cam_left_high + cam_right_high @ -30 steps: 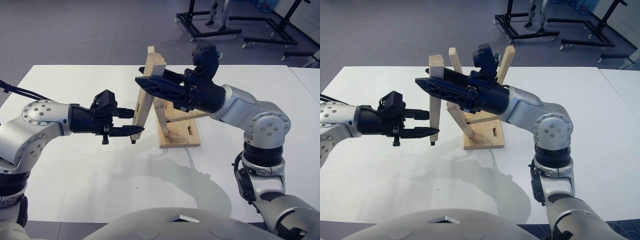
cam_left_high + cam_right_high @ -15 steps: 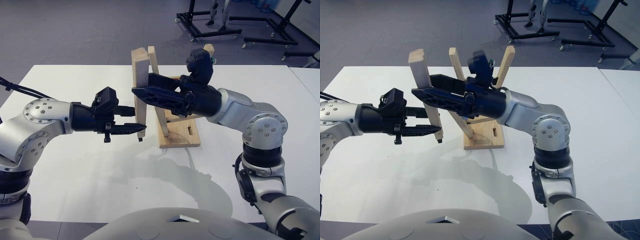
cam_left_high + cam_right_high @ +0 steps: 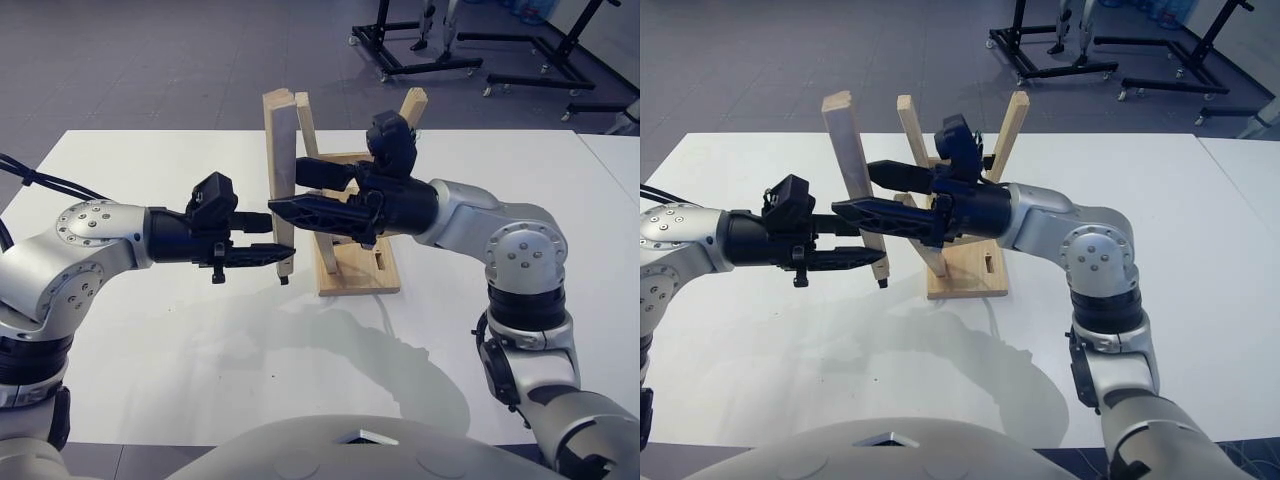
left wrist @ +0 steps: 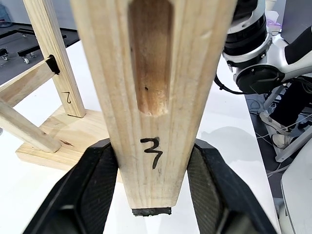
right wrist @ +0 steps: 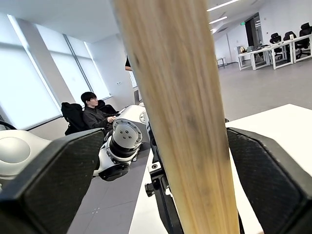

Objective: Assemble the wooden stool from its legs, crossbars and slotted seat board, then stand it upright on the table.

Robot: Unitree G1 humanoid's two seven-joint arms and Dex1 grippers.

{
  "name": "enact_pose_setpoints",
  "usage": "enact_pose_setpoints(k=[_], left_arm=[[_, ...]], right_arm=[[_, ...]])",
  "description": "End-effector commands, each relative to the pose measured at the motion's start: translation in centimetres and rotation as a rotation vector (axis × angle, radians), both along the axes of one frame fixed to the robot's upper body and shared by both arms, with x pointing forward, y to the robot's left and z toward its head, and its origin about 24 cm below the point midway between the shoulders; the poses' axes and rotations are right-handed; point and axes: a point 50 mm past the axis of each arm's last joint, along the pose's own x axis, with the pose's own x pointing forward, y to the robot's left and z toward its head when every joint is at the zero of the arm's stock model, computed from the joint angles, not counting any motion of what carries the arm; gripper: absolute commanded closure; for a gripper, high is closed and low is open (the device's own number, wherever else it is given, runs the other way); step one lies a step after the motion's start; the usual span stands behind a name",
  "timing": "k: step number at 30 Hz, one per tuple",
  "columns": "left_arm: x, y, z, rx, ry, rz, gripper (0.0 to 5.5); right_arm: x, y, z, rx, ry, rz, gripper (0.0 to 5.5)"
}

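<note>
A wooden leg (image 3: pixel 280 150) marked 3 stands nearly upright above the table, just left of the seat board. My left gripper (image 3: pixel 278 240) is shut on its lower end, and both pads (image 4: pixel 97 185) press against the wood. My right gripper (image 3: pixel 853 190) is open around the leg's middle, with a gap on each side of the leg (image 5: pixel 180 122). The slotted seat board (image 3: pixel 358 272) lies flat on the table. Three legs (image 3: pixel 322 235) rise from it at a slant, two of them joined by a crossbar (image 3: pixel 375 236).
The white table (image 3: pixel 150 340) has free room to the left and in front of the board. Black wheeled frames (image 3: pixel 430 50) stand on the floor beyond the far edge.
The leg's top has swung from leaning right to nearly upright. The right gripper has rolled, come down to the leg's middle, and its fingers now straddle it. The left gripper kept its hold.
</note>
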Motion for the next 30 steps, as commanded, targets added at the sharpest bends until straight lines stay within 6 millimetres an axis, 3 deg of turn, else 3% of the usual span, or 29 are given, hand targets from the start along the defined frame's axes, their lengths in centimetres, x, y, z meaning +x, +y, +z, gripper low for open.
enact_pose_setpoints(k=[1,14,25,30], left_arm=[[-0.39,-0.15,-0.03,0.027,-0.006,-0.022,3.44],[-0.44,-0.34,-0.04,0.037,-0.015,-0.032,3.44],[-0.46,-0.33,-0.18,0.044,-0.011,-0.028,3.44],[-0.36,-0.37,-0.06,0.041,-0.014,-0.028,3.44]], right_arm=[[0.28,0.90,1.05,-0.001,-0.050,0.034,0.98],[0.36,0.82,0.51,-0.008,-0.032,0.037,0.98],[0.51,0.44,0.52,0.013,-0.007,0.020,2.94],[0.36,0.54,0.44,0.014,-0.005,0.023,3.14]])
